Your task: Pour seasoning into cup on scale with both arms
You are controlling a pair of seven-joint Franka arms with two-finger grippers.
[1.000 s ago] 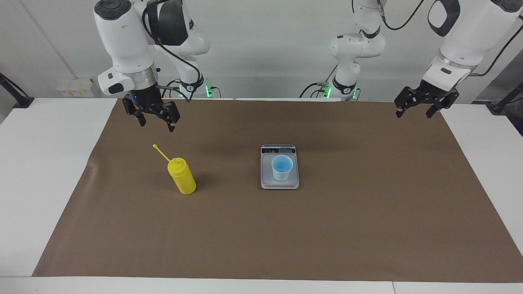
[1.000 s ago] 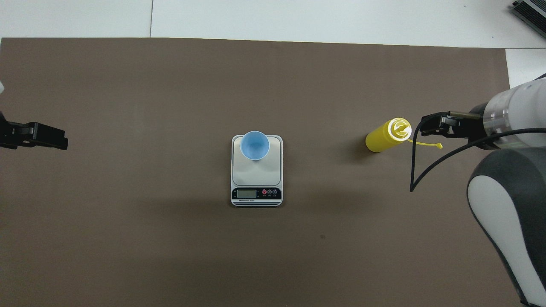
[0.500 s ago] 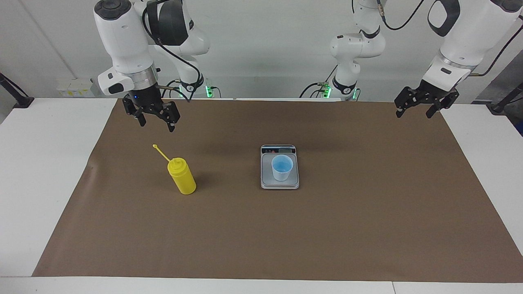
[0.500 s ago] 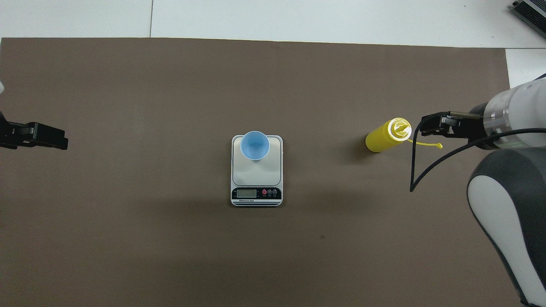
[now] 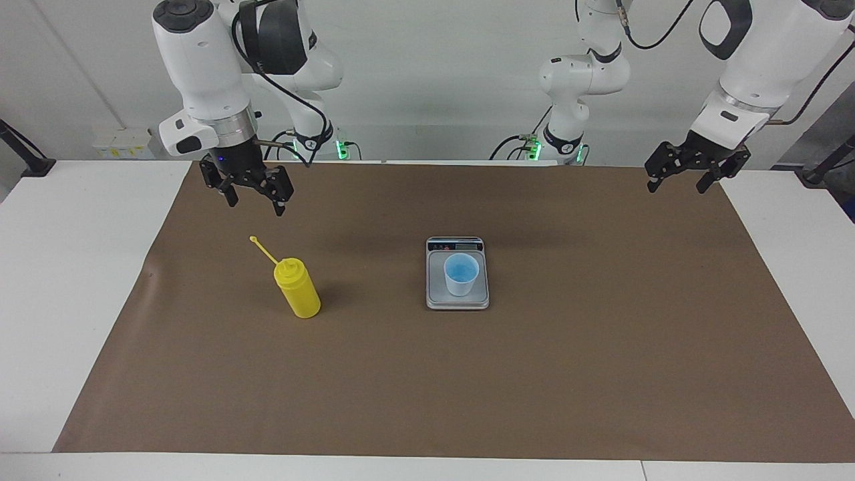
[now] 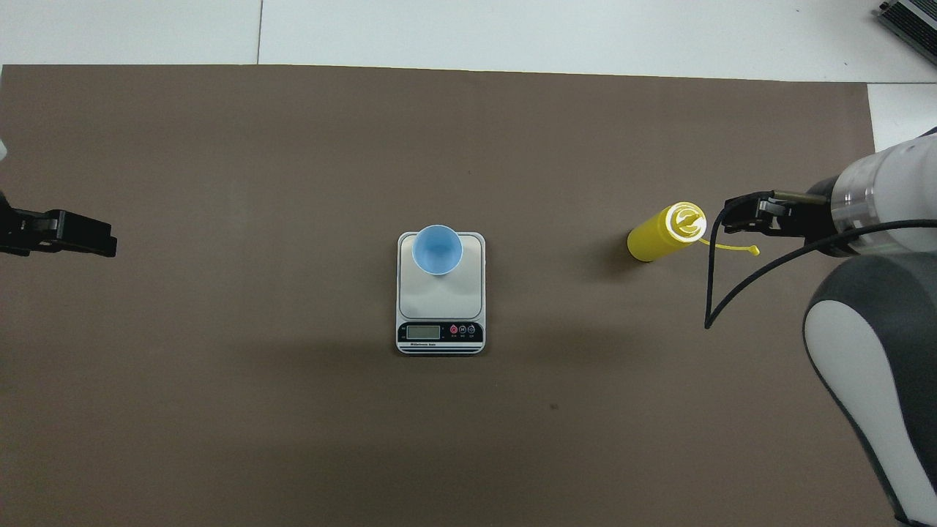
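The yellow seasoning bottle (image 5: 297,288) (image 6: 662,236) stands upright on the brown mat toward the right arm's end, its cap strap (image 5: 263,248) sticking out toward the robots. The light-blue cup (image 5: 461,274) (image 6: 437,249) stands on the silver scale (image 5: 457,302) (image 6: 439,296) at the middle of the mat, on the part of the plate away from the display. My right gripper (image 5: 256,202) (image 6: 743,217) hangs open in the air over the mat beside the bottle, touching nothing. My left gripper (image 5: 676,188) (image 6: 102,241) waits open and empty over the mat's edge at the left arm's end.
The brown mat (image 5: 427,387) covers most of the white table (image 5: 60,267). A black cable (image 6: 721,285) loops down from the right arm's wrist. Only the bottle and the scale with its cup stand on the mat.
The right gripper has stayed still over the mat. The bottle, the cup, the scale and the left arm have not moved.
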